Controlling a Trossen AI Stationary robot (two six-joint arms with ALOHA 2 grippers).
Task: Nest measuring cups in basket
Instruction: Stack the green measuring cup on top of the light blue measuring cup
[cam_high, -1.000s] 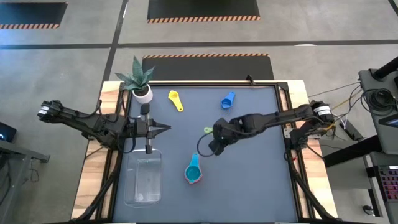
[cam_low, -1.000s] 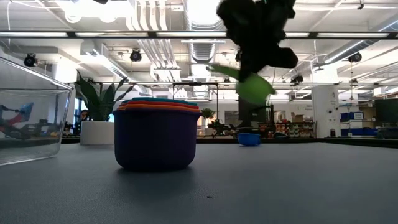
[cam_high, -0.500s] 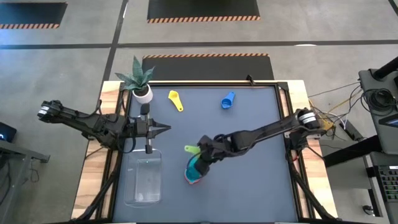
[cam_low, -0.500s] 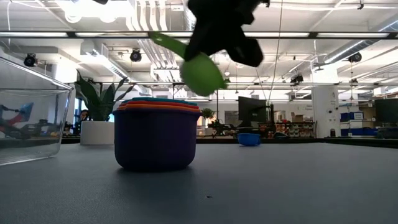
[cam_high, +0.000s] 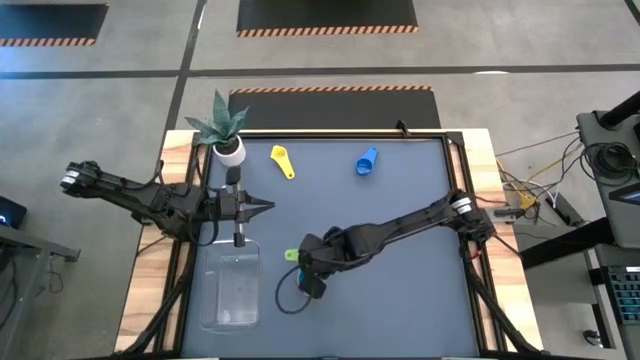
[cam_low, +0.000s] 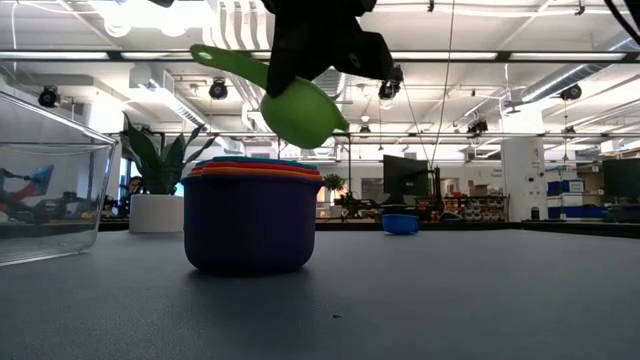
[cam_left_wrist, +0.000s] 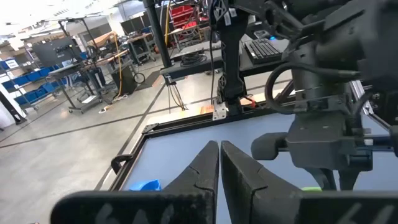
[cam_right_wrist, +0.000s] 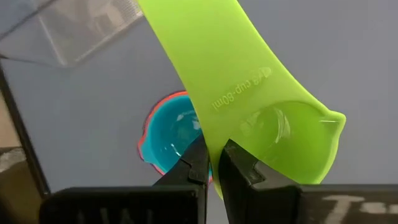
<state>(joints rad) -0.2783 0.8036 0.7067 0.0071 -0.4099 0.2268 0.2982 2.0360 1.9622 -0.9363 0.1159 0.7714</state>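
Note:
My right gripper (cam_high: 311, 272) is shut on the green measuring cup (cam_low: 300, 110) and hovers over the nested stack (cam_low: 250, 215): a purple cup with orange, red and teal ones inside it. From overhead the gripper hides most of the stack, and only the green handle (cam_high: 291, 254) and a bit of the teal cup show. The right wrist view shows the teal cup (cam_right_wrist: 177, 137) below the green one. The yellow cup (cam_high: 283, 160) and the blue cup (cam_high: 366, 161) lie on the mat toward the far edge. The clear basket (cam_high: 231, 290) stands near the left. My left gripper (cam_high: 268, 207) waits shut, above the basket's far end. My right gripper pinches the green cup between its two fingers (cam_right_wrist: 199, 163) at the bowl's rim (cam_right_wrist: 216, 152), close to where the handle joins. The fingers point down from above. The cup is lifted clear above the stack, tilted, its handle (cam_low: 225, 62) slanting up toward the table's left.
A small white pot with a spiky plant (cam_high: 228, 140) stands at the far left corner. A raised black frame (cam_high: 452, 150) borders the dark mat. The mat lies open to the right of the stack and along the near edge.
My right gripper has carried the green cup from the table's middle toward the left and near edges, stopping over the stack. The cup has stayed clear of the table and turned, its handle now pointing left. The stack, the basket and my left arm have kept still.

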